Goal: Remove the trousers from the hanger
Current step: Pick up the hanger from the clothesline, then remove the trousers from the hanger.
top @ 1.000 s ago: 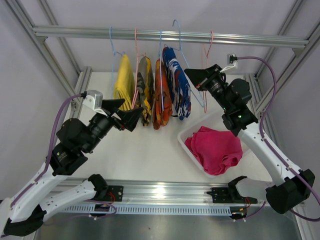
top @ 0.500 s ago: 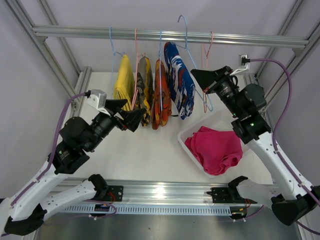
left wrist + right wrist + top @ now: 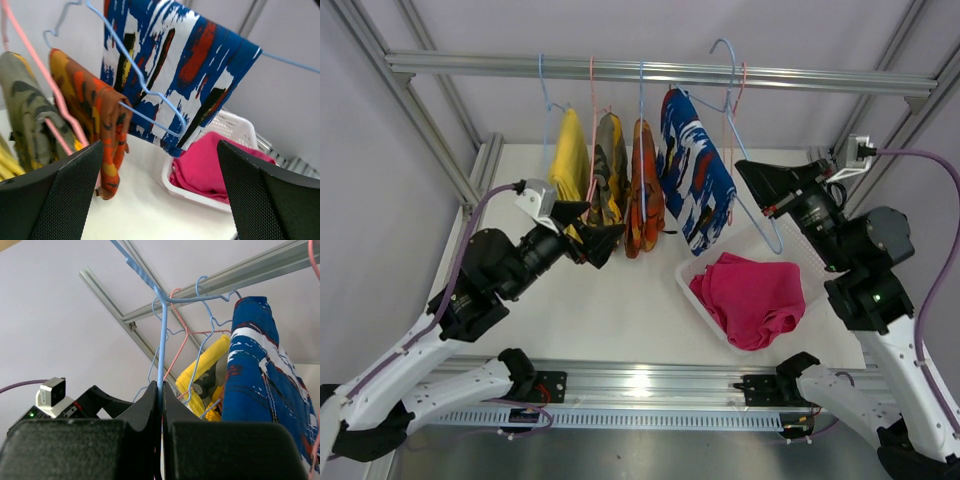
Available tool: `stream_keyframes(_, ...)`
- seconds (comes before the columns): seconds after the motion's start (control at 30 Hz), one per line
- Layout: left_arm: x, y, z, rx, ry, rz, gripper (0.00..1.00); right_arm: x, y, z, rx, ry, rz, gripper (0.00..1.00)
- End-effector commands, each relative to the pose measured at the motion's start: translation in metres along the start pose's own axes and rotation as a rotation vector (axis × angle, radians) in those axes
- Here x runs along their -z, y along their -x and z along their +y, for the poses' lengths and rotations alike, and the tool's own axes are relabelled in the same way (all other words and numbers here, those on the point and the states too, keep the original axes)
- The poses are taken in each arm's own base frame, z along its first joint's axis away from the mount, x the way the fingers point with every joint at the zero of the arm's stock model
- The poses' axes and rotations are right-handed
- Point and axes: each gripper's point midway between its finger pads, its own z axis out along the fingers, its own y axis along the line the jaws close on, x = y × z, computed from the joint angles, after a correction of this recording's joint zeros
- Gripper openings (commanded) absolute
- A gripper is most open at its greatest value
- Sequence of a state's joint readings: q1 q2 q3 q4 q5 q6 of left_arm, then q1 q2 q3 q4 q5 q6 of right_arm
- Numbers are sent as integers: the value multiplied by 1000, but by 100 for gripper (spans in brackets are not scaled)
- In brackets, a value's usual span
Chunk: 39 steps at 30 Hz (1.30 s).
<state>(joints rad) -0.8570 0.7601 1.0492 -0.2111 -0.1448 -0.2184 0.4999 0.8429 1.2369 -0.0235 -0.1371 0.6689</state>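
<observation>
Your right pincer [image 3: 161, 390] is clamped on the blue hanger [image 3: 160, 340] carrying the blue-and-white trousers [image 3: 695, 180]. Your left pincer [image 3: 595, 228] gapes wide apart beside the orange-red trousers [image 3: 645, 190].

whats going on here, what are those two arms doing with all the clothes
The right hand is shut on the blue hanger that carries the blue-and-white trousers, holding it near the white basket. The pink trousers already lie in that basket. The left hand is open and empty, close to the orange-red trousers. Those, the camouflage trousers and the yellow trousers hang from the rail on their hangers.
</observation>
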Motion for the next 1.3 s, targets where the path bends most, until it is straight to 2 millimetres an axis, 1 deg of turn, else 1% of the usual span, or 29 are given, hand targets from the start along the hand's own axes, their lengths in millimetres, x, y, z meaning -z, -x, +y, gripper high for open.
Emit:
stream_keyframes(0.0,-7,-4,-13,-48,-35,9,99,37,77,63,86,155,-251,0)
stream_keyframes(0.03,-12,-13,-20,-58,-46,32,99,40,73,56,92,121,-235,0)
stream_keyframes(0.1,-18,-25,-24,-95,-42,62,99,48,73,54,98,99,-231,0)
stream_keyframes(0.13,-22,-35,-29,-114,-21,85,99,50,65,46,104,66,-199,0)
stream_keyframes(0.2,-27,-43,-33,-151,2,101,99,56,63,42,102,45,-194,0)
stream_keyframes(0.23,-28,-49,-32,-170,62,104,99,60,61,39,105,31,-186,0)
stream_keyframes(0.27,-30,-45,-33,-175,98,78,99,62,60,37,102,19,-183,0)
stream_keyframes(0.33,-27,-40,-33,-179,168,40,99,64,51,27,79,-15,-163,0)
stream_keyframes(0.37,-27,-44,-34,-194,177,35,99,64,48,24,65,-23,-155,0)
stream_keyframes(0.4,-28,-34,-38,-167,190,-17,99,64,43,17,55,-45,-147,0)
stream_keyframes(0.43,-26,-33,-47,-165,186,-38,99,68,41,16,52,-52,-143,0)
stream_keyframes(0.47,-27,-39,-44,-203,232,-42,99,70,41,9,48,-82,-157,0)
stream_keyframes(0.5,-29,-38,-48,-174,241,-76,99,71,41,3,49,-108,-166,0)
stream_keyframes(0.53,-29,-43,-55,-169,242,-81,99,72,35,-4,50,-129,-156,0)
stream_keyframes(0.57,-31,-45,-57,-175,256,-91,99,74,35,-6,55,-139,-159,0)
stream_keyframes(0.6,-37,-57,-60,-189,286,-83,100,75,32,-10,53,-148,-153,0)
stream_keyframes(0.63,-41,-52,-69,-152,280,-117,99,75,25,-16,46,-165,-136,0)
stream_keyframes(0.67,-45,-58,-74,-158,277,-116,99,76,23,-18,41,-170,-135,0)
stream_keyframes(0.7,-54,-74,-82,-184,273,-95,100,77,20,-20,30,-176,-133,0)
stream_keyframes(0.73,-59,-69,-93,-159,264,-114,99,77,14,-27,26,-193,-120,0)
stream_keyframes(0.8,-67,-76,-104,-186,257,-113,100,79,10,-31,23,-203,-115,0)
stream_keyframes(0.83,-73,-80,-115,-182,248,-124,99,80,8,-34,20,-216,-110,0)
stream_keyframes(0.9,-78,-84,-123,-192,237,-128,99,79,2,-39,16,-227,-97,0)
stream_keyframes(0.93,-82,-91,-127,-198,232,-123,99,79,1,-40,12,-231,-94,0)
stream_keyframes(1.1,-93,-88,-142,-168,206,-150,99,79,-10,-44,1,-236,-57,0)
stream_keyframes(1.17,-98,-89,-149,-174,192,-156,99,81,-11,-45,-5,-234,-60,0)
stream_keyframes(1.23,-103,-83,-156,-161,177,-172,99,82,-17,-49,-9,-235,-51,0)
stream_keyframes(1.27,-107,-88,-160,-175,169,-167,99,83,-18,-48,-15,-233,-52,0)
